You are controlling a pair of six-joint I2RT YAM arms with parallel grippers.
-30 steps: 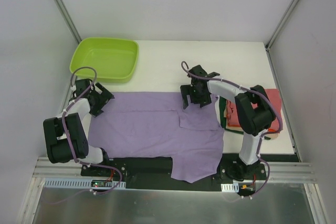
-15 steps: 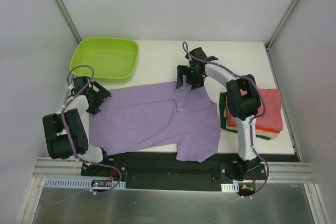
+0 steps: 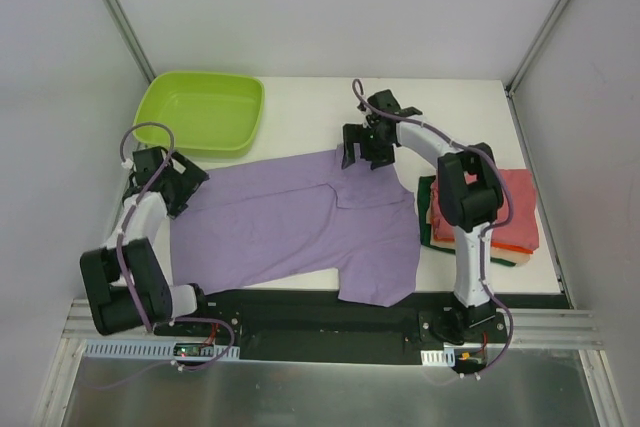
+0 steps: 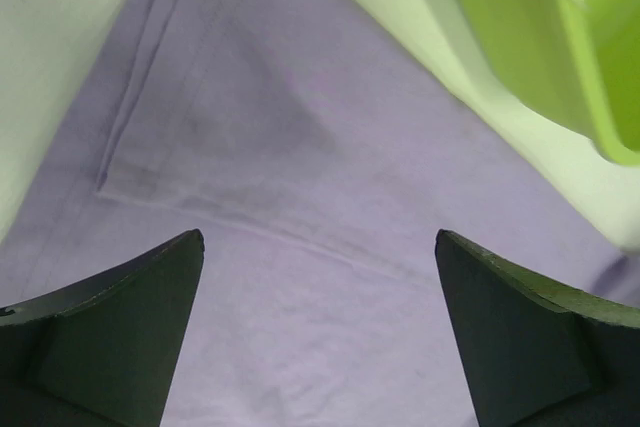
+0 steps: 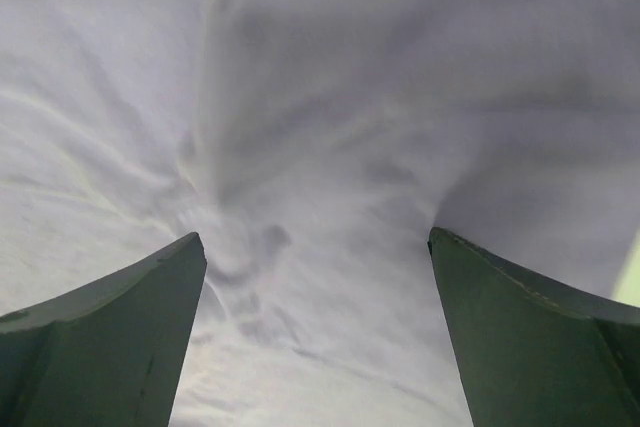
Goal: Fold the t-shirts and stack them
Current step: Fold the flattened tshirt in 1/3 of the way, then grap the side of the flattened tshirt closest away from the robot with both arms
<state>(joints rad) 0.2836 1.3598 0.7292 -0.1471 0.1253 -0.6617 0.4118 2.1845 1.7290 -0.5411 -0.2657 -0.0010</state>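
The lilac-purple t-shirt (image 3: 300, 222) lies spread across the table, with its lower right part hanging over the near edge. My left gripper (image 3: 183, 185) stands at the shirt's left end; in the left wrist view (image 4: 320, 237) its jaws are wide apart over a hemmed edge of the purple cloth (image 4: 300, 147). My right gripper (image 3: 358, 154) is at the shirt's far right corner; in the right wrist view (image 5: 315, 237) its jaws are wide apart over bunched purple cloth (image 5: 330, 147). A stack of folded shirts, red on top (image 3: 512, 209) over orange and dark green, lies at the right edge.
The lime-green plastic tub (image 3: 200, 110) stands at the far left corner, just beyond my left gripper, and shows in the left wrist view (image 4: 540, 37). White walls enclose the table on three sides. A black rail (image 3: 300, 312) runs along the near edge.
The right arm has moved toward the back of the table, and the shirt's far right corner has moved back with it. Less cloth hangs over the near edge. The left gripper shifted slightly left.
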